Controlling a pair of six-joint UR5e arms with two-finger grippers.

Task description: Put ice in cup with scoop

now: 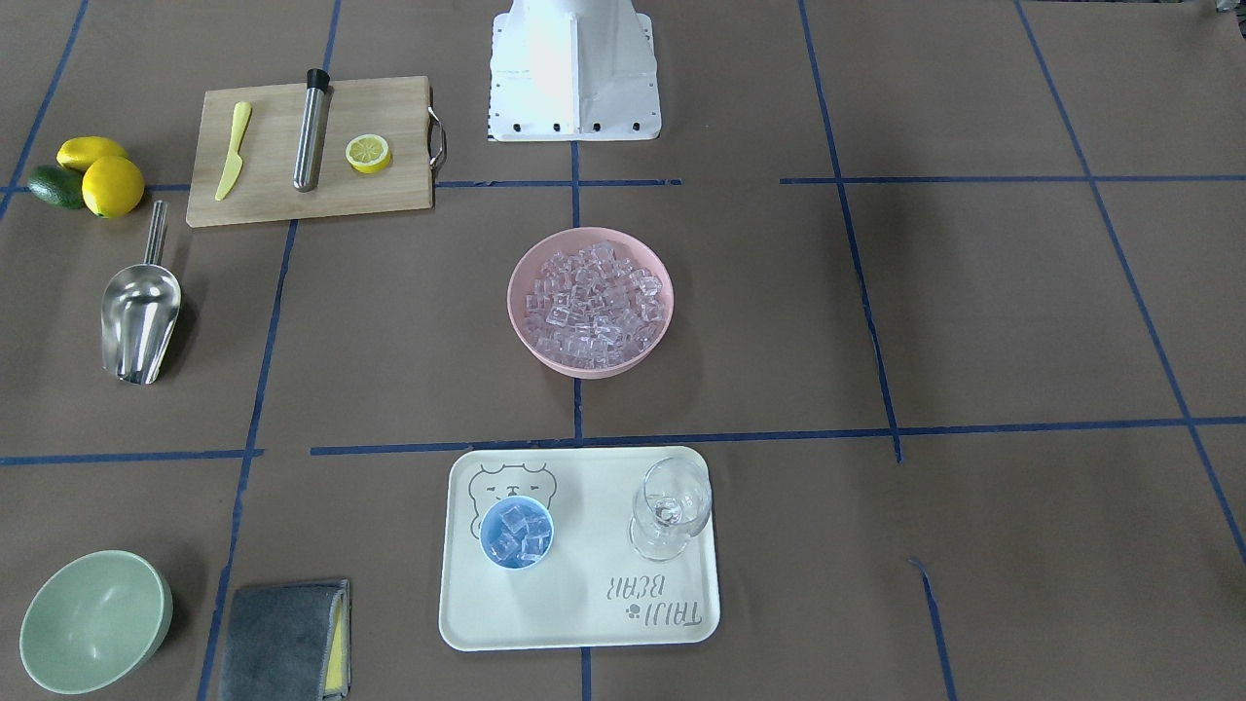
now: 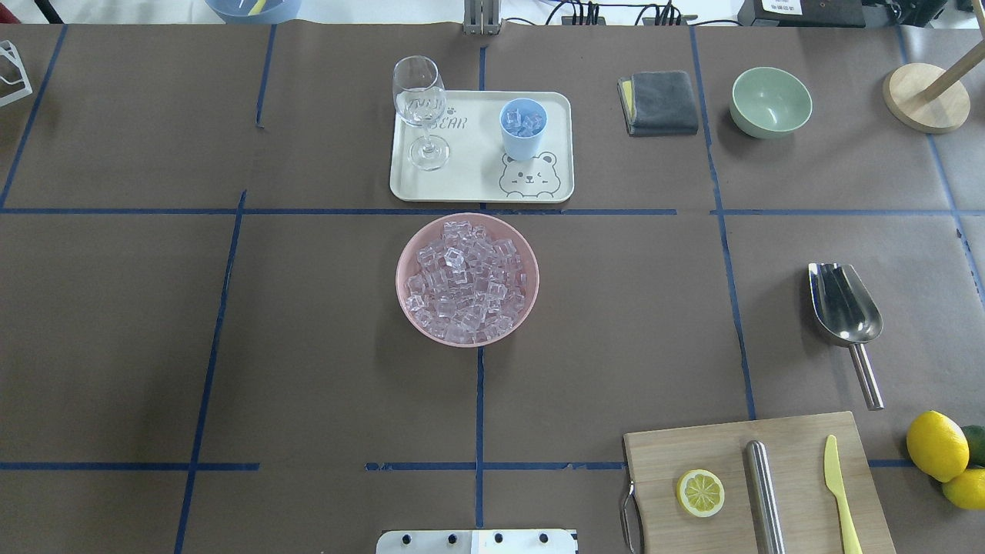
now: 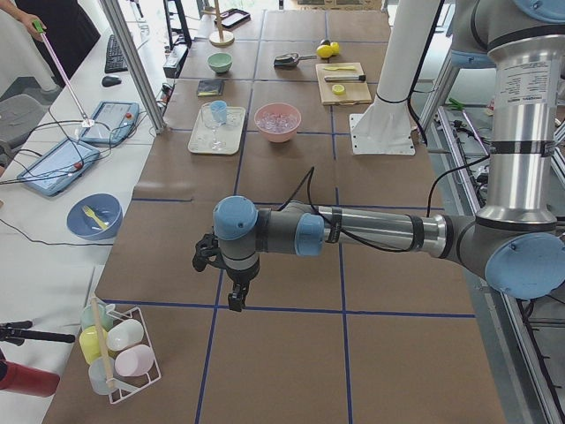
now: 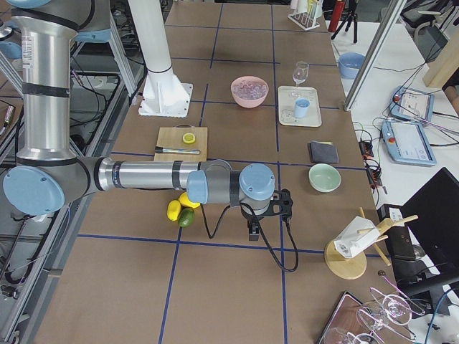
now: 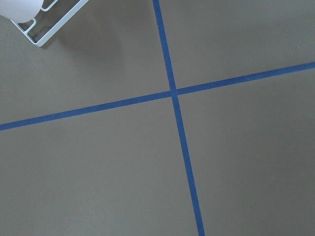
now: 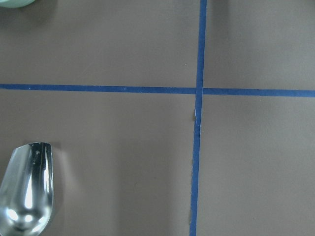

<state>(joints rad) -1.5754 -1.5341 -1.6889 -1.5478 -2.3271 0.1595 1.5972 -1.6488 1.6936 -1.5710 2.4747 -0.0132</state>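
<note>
The steel scoop [image 1: 141,316] lies on the table paper beside the cutting board, empty, its rod handle pointing toward the robot; its trough [image 6: 24,196] shows at the lower left of the right wrist view. A heap of ice [image 2: 466,281] fills the pink bowl [image 1: 521,326] at the table's centre. The light-blue cup [image 2: 523,127] stands on the cream tray [image 2: 477,188] with several cubes inside. My left gripper [image 3: 236,303] hangs over bare paper far from these things, and my right gripper [image 4: 252,233] hovers near the scoop's side of the table. I cannot tell whether either is open or shut.
A clear wine glass [image 2: 421,108] shares the tray. A cutting board [image 2: 758,485] carries a lemon half, a steel cylinder and a yellow knife. Lemons [image 2: 936,446], a green bowl [image 2: 770,101], a grey cloth [image 2: 658,102] and a wooden stand [image 2: 926,96] line the robot's right side.
</note>
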